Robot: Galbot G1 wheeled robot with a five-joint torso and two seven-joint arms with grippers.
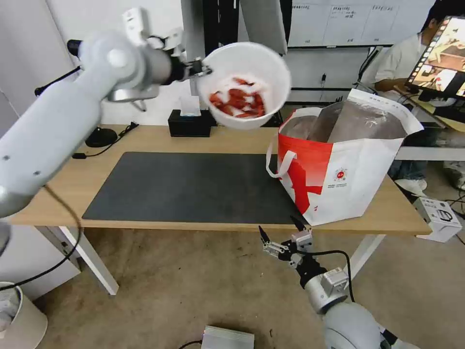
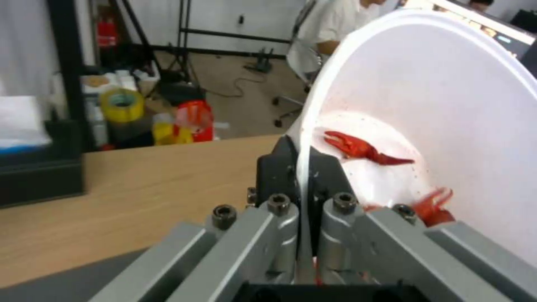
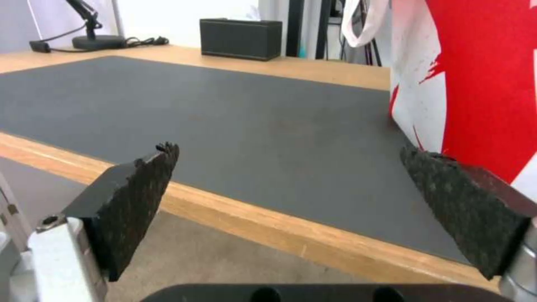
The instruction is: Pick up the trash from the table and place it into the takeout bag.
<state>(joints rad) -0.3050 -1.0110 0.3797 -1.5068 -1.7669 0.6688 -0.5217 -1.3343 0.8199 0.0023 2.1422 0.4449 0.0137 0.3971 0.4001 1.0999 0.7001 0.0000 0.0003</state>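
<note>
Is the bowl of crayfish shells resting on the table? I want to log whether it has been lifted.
No: the left end effector holds the bowl by its rim in the air, tilted, above the table.

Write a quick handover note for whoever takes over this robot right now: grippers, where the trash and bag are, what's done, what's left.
Left gripper: shut on the rim of the white bowl of crayfish shells, held tilted in the air above the table's far side, left of the takeout bag.
Right gripper: open, empty, just in front of the table's front edge near the bag.
Bag stands open on the table's right end. The dark mat is bare.
Done: bowl lifted.
Left: carry the bowl over the bag's opening and release it inside.
</note>
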